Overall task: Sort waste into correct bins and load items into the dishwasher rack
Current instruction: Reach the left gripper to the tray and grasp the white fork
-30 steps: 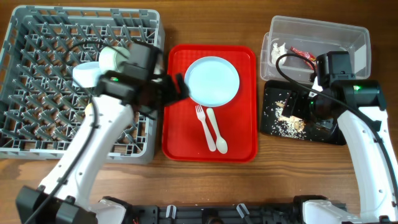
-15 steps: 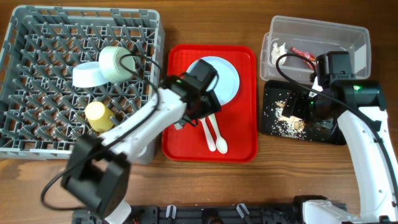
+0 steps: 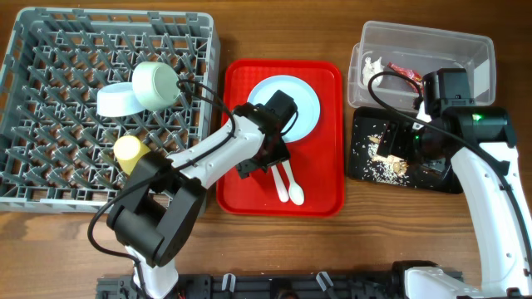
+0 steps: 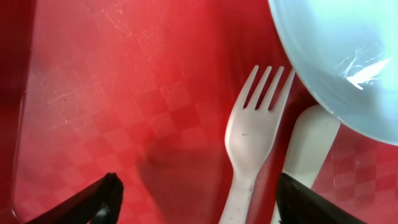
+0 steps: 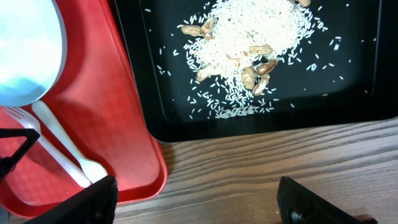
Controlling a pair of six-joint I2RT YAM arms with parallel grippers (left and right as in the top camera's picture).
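My left gripper [image 3: 268,162] hangs low over the red serving tray [image 3: 241,193], open, with its fingers on either side of the white fork's [image 4: 255,130] handle and not touching it. The white spoon [image 3: 291,184] lies just right of the fork, its handle end under the white plate [image 3: 293,104]. My right gripper [image 3: 391,148] stands open and empty above the black tray [image 3: 420,176], which holds the food scraps [image 5: 249,31]. In the clear tub [image 3: 470,50] lie a red wrapper [image 3: 405,72] and a white tissue [image 3: 371,65].
The grey dishwasher rack [image 3: 108,15] fills the left side. It holds two pale bowls [image 3: 154,83] on their sides and a yellow cup [image 3: 129,149]. Bare wooden table [image 5: 261,162] shows in front of the black tray and the red tray.
My left arm came down over the fork, its jaws narrowing slightly. The right arm has stayed still.
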